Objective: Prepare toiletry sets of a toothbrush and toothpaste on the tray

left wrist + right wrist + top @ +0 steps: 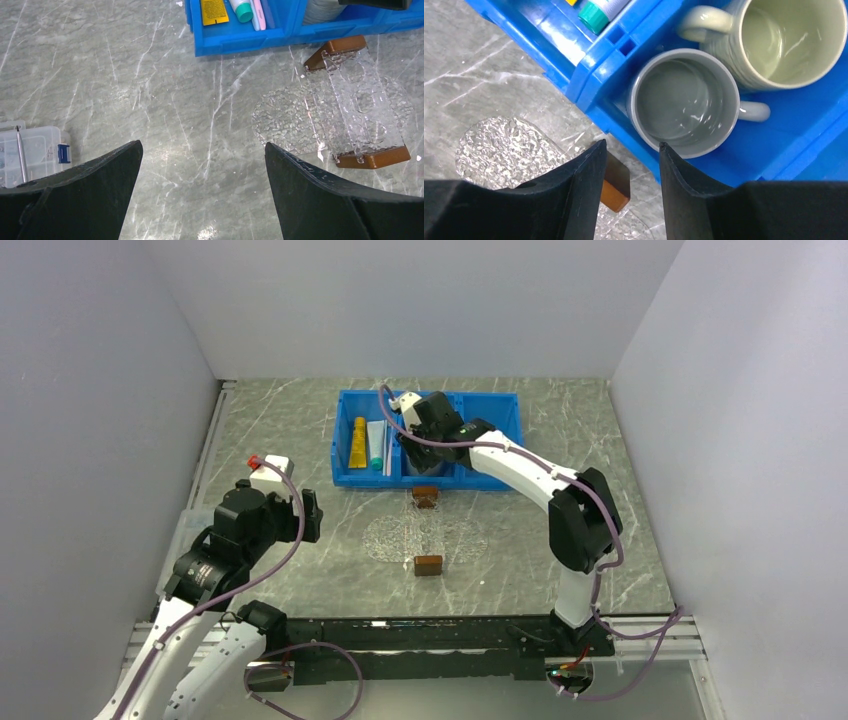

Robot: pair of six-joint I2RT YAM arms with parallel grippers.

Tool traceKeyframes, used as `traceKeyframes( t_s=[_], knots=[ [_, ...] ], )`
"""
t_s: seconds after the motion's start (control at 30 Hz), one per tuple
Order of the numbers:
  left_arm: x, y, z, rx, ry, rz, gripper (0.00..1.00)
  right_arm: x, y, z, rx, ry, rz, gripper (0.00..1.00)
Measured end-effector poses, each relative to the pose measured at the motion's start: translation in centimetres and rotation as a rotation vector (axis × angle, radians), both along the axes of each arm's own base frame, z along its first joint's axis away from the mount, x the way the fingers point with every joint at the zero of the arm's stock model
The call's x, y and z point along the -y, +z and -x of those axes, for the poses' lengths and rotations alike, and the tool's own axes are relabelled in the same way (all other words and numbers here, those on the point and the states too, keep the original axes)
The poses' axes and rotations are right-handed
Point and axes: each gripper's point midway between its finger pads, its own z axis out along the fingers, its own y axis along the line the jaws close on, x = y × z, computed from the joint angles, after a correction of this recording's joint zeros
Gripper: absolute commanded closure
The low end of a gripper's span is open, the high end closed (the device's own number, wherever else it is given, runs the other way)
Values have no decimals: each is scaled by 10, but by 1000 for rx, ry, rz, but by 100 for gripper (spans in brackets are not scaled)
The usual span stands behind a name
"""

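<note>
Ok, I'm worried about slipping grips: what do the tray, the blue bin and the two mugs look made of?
The tray: clear dimpled glass or acrylic, glinting; its handles look like glossy brown wood or resin. The blue bin: moulded plastic, smooth sheen. The grey mug and pale green mug: likely glazed ceramic, bright reflections inside.

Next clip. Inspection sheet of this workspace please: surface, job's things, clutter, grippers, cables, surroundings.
Surface: grey marbled tabletop, no spills seen.
Job's things: clear textured tray with brown block handles, nothing on it; yellow tube, white tube with teal cap and thin pink toothbrush lie in one compartment of the blue plastic bin.
Clutter: grey mug and pale green mug elsewhere in the bin; clear plastic parts box on the table.
Grippers: left gripper fingers wide apart, empty; right gripper fingers partly apart, empty, over the bin's near wall.
Cables: purple cables run along both arms.
Surroundings: plain white walls.
</note>
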Motion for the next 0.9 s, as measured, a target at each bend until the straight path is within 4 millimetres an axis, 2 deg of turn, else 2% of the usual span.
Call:
traceKeyframes(
  t_s=[0.17, 0.33, 0.47, 0.73, 0.9],
  knots=[
    [-1, 0, 0, 1, 5, -3, 1, -7, 7, -7, 32, 68, -40, 56],
    [-1, 0, 0, 1, 6, -3, 1, -6, 7, -15, 49, 99, -53, 56],
    [-1, 0, -1, 1, 8, -5, 1, -6, -2, -20, 45, 116, -47, 56],
    [-2, 0, -1, 1, 12, -7, 1, -9, -32, -20, -6, 146, -18, 57],
    [-2, -1, -2, -4, 13, -10, 1, -9, -45, -19, -29, 151, -6, 62]
  ],
)
